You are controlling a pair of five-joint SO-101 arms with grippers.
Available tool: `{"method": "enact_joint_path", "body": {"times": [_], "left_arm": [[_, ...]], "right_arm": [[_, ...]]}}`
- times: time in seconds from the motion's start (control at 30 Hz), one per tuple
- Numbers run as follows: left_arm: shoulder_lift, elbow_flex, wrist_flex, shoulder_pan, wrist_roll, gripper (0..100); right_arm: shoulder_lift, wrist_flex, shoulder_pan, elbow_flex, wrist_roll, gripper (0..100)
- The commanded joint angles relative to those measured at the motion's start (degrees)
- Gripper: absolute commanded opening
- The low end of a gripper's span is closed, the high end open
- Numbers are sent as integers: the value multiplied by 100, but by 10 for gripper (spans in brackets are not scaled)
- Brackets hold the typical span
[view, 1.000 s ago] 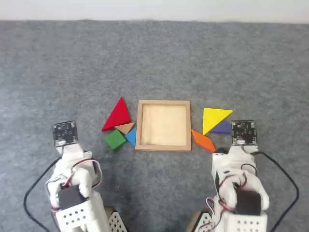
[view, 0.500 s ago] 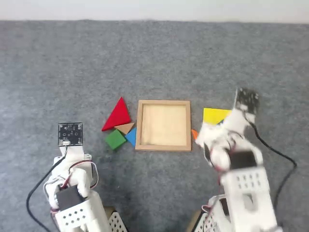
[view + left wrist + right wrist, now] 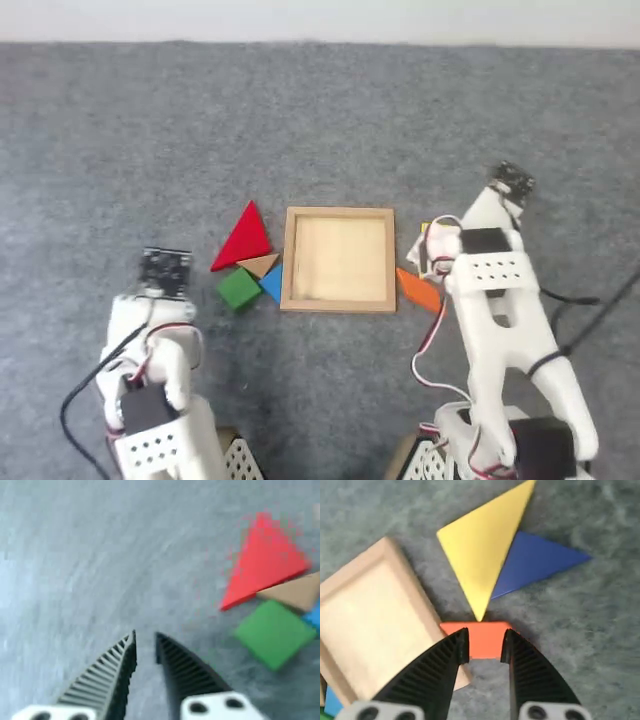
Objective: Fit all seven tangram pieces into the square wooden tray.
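Evidently light, stiff and thin, the wooden pieces would skid if nudged, so each wants a pinch across opposite edges. The tray [image 3: 340, 213] sits mid-table holding none of them. The yellow triangle [image 3: 482, 555] lies off its right edge, and the orange piece [image 3: 418, 290] is at its near right corner. The right arm stretches forward, with the right gripper [image 3: 485, 634] tipped down and its jaws apart above the table by the yellow triangle. The left gripper [image 3: 145, 639] hovers over the table left of the red triangle [image 3: 262, 562], jaws slightly apart.

Grey, coarse-textured carpet [image 3: 330, 120] across the whole work surface, a pale wall strip [image 3: 320, 20] along its far edge
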State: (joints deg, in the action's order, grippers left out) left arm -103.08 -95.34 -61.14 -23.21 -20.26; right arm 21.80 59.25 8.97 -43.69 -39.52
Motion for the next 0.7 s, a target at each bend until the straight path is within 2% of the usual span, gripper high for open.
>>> {"method": "enact_joint_path", "body": {"times": [0.0,0.13,0.37,0.5,0.67], "left_arm": [[-26,892,-53,1284,492,128],[1055,1675,-62,1705,589,142],[5644,3943,-158,2400,132,185],[7798,5068,-149,2268,-105,187],[9547,6299,-299,1899,-193,241]], "right_arm": [[233,-57,-374,62,-53,127],[576,-101,-391,-229,-53,127],[1086,-453,-418,-721,-53,127],[1244,-989,-382,-1108,-53,127],[1358,-1218,-382,-1284,-35,127]]}}
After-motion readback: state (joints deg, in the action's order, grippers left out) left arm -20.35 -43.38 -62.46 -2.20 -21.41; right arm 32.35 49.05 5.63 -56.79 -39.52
